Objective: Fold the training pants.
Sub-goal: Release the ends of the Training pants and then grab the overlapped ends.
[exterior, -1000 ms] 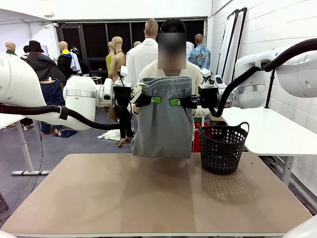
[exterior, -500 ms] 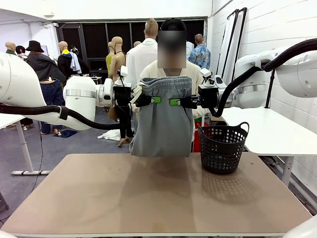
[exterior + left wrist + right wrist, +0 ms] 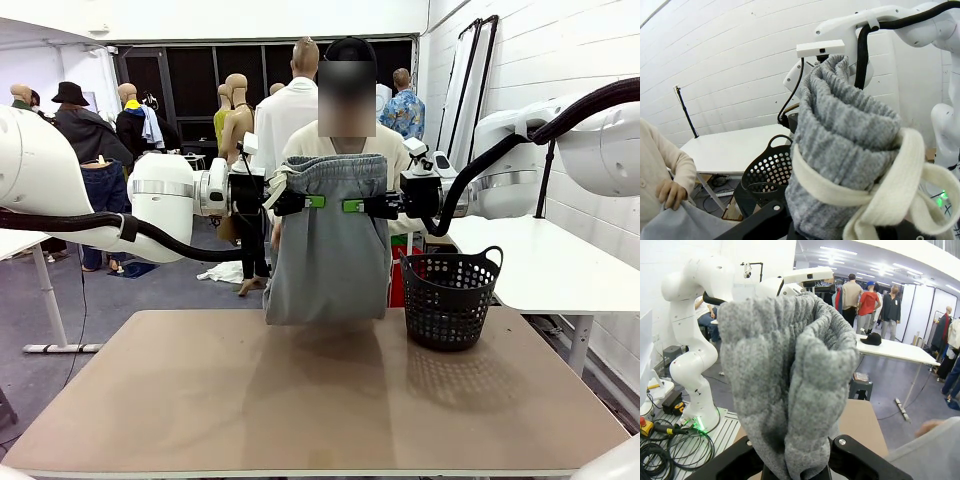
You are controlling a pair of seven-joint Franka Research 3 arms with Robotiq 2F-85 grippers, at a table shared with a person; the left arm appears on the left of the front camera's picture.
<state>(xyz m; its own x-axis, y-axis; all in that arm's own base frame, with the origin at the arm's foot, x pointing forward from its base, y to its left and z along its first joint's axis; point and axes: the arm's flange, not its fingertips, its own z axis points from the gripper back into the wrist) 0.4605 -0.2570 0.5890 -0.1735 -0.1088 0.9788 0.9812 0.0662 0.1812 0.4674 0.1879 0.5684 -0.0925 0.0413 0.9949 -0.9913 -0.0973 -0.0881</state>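
- We see the training pants, grey waistband bunched upright, pinched in our right gripper.
- A white arm stands beyond, at picture left.

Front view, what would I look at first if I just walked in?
You would look first at the grey training pants, hanging in the air in the middle. The left gripper and the right gripper pinch them at the waistband. A person stands right behind them at the far side of the table, and a black basket sits on the table's far right.
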